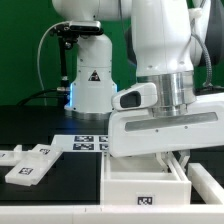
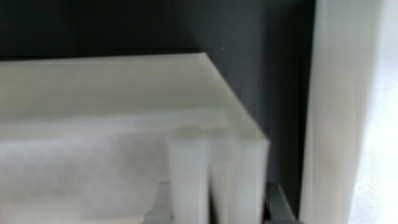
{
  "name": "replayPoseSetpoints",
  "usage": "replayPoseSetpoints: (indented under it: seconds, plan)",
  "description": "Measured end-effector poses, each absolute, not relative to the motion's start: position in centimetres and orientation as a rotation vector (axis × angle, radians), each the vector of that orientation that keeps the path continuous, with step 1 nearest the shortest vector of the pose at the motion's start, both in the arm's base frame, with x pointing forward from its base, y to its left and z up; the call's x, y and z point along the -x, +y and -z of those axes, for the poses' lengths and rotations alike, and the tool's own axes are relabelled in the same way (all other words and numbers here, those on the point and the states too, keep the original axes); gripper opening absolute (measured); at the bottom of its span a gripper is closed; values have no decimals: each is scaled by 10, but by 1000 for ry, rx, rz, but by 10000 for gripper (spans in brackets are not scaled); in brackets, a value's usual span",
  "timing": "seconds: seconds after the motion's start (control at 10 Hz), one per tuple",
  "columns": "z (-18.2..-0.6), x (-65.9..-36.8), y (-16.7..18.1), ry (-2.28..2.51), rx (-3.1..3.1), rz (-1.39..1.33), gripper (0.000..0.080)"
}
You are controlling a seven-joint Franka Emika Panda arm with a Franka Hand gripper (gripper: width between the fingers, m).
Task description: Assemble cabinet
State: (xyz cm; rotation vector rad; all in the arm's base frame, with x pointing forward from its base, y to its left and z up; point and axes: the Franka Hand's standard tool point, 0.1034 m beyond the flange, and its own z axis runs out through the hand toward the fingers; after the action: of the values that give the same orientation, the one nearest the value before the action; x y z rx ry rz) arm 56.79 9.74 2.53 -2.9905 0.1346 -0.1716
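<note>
Gripper (image 1: 172, 156) sat right of centre in the exterior view, pointing down, its wide white body just above the open cabinet box (image 1: 145, 178). Its jaws were closed. The fingertips were mostly hidden at the box's rear edge, but they most likely pinched something thin. Arm (image 1: 165, 50) went up from the gripper into the upper right of the frame, big and white, covering much of the background.

Cabinet box filled the lower centre of the exterior view, open side up, with one square tag on its front wall (black-and-white, near the bottom edge of the frame). A second white piece (image 1: 208, 188) stood just beside the box at the lower right, cut off by the frame.

Wrist view was blurred: a pale white surface (image 2: 107, 110) close to the camera (which part, could not tell), with dark background behind it.

Loose panels (image 1: 25, 165) lay flat at the lower left of the exterior view, tags up, apart from the box. Marker board (image 1: 90, 143) lay on the black table (image 1: 40, 125) left of centre, between the panels and the gripper. Robot base (image 1: 90, 85) with its triangle sticker stood behind the board, in the upper left half of the frame.
</note>
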Motion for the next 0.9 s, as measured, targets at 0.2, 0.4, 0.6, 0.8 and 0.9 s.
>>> replayPoseSetpoints:
  seconds: [0.2,0.4,0.6,0.8,0.9]
  plan:
    - [-25,-568,97,135,2990,172,38]
    - [-25,-568,98,129,2991,172,38]
    - [-25,-569,113,78,2999,158,38]
    - [-24,-569,122,72,2997,137,38]
    - [-24,-569,122,50,3002,138,39]
